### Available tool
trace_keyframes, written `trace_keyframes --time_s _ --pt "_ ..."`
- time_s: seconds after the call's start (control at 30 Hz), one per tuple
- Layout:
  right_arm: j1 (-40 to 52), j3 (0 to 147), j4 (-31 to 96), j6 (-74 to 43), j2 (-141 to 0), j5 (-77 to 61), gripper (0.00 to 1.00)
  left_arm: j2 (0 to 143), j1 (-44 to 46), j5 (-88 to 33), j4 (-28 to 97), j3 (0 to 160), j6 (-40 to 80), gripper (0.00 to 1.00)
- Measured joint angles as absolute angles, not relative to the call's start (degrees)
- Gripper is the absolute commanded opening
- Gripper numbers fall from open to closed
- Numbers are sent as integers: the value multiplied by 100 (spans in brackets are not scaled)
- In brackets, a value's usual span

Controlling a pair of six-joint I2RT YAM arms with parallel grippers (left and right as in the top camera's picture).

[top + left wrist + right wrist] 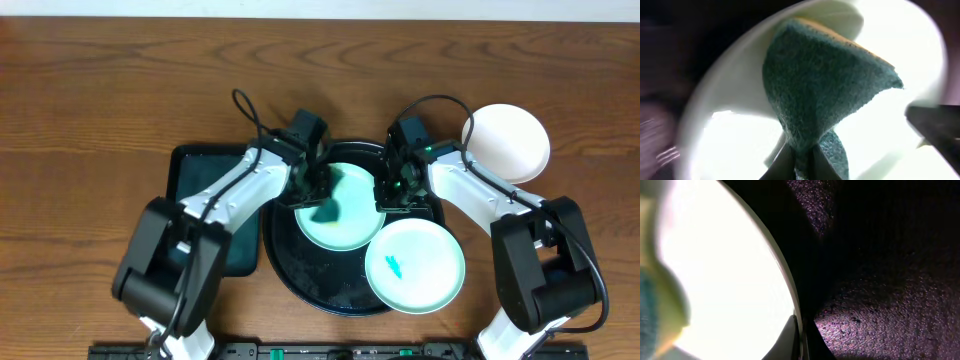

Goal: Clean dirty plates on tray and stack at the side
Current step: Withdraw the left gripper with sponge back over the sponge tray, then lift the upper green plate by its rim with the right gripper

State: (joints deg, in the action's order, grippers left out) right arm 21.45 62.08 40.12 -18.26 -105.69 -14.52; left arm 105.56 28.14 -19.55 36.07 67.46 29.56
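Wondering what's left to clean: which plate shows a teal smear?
The mint plate at the right of the black tray. The other mint plate is under the sponge; the white plate sits spotless on the table.

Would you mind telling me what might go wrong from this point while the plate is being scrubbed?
1. The right tool pinches only the rim of the mint plate. Pressure from the sponge in the left tool might make the plate slip or tip.
2. The smeared plate lies partly over the rim of the black tray, close beside the right arm. A swing of that arm could knock it off.
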Motion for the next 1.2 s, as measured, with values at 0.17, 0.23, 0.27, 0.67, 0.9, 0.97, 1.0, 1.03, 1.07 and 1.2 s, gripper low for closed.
trace_keyframes --time_s 0.17,0.23,0.27,0.67,0.9,0.97,1.0,1.03,1.07,1.2 --pt "2145 6208 3975 -1826 -10569 -1455 1 9907 2794 -1278 4296 6746 2912 7" --pt "2145 6208 3966 -1826 -10569 -1455 1 9607 2790 -1074 4521 6746 2888 7" --pt "2145 6208 3962 -1826 -10569 -1455 1 9430 2786 -965 4676 6746 2867 7" --pt "2239 6438 3983 -1199 -10202 -1079 1 8488 2200 12 5909 6753 2847 7" --pt "2705 6845 3962 -456 -8890 183 1 8490 1533 123 6005 6753 2838 7" --pt "2899 6862 3992 -257 -8589 613 1 8490 1435 141 6001 6753 2814 7" --pt "2982 6862 4032 -180 -8482 779 1 8490 1391 150 5996 6753 2799 7" --pt "3120 6862 4106 -75 -8359 1033 1 8490 1345 158 5988 6753 2783 7" --pt "3227 6862 4165 -10 -8285 1223 1 8490 1297 172 5975 6753 2759 7" --pt "3728 6862 4338 259 -8125 2102 1 8490 1138 176 5957 6753 2709 7"
